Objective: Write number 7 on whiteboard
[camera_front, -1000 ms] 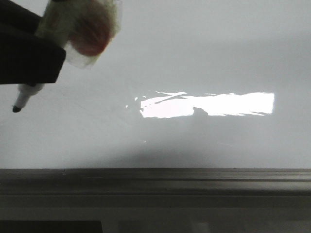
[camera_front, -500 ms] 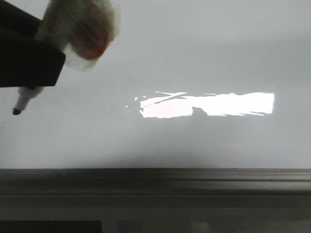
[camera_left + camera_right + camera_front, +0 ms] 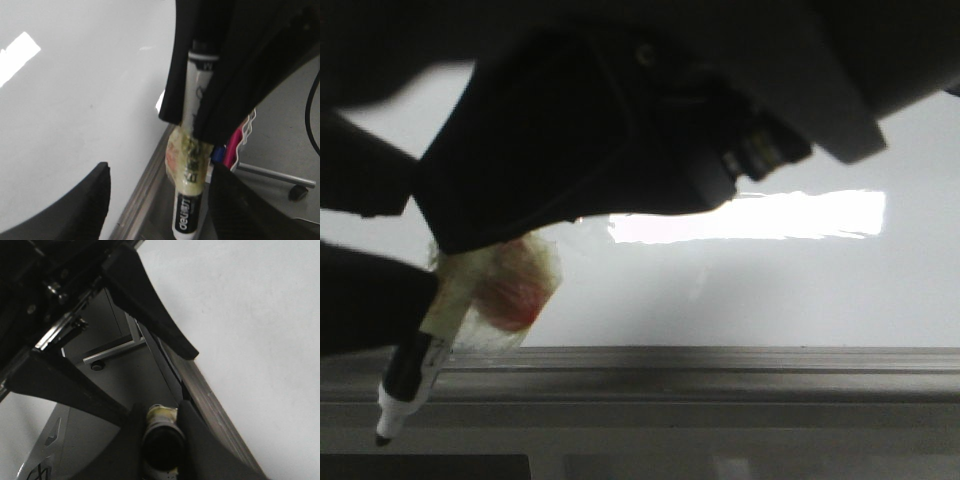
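Note:
The whiteboard (image 3: 800,290) is a glossy pale board with a dark grey ledge (image 3: 720,370) along its lower edge. No number 7 shows on its visible part. A black-and-white marker (image 3: 412,375), wrapped in yellowish tape with a red blotch, points tip-down over the ledge at the lower left. My right gripper (image 3: 162,440) is shut on the marker (image 3: 161,442), seen end-on. My left gripper (image 3: 157,205) is open, its fingers (image 3: 95,200) spread wide on either side of the marker (image 3: 189,210) without touching it.
A bright rectangular light reflection (image 3: 770,215) lies on the board. A big dark arm (image 3: 620,130) covers the top of the front view. Beyond the board's edge are pink and blue items in a white wire holder (image 3: 235,145) and a metal leg with a caster (image 3: 297,190).
The marker has been lowered from the upper left of the board to in front of the ledge at the lower left. A dark arm has swung in across the top of the front view.

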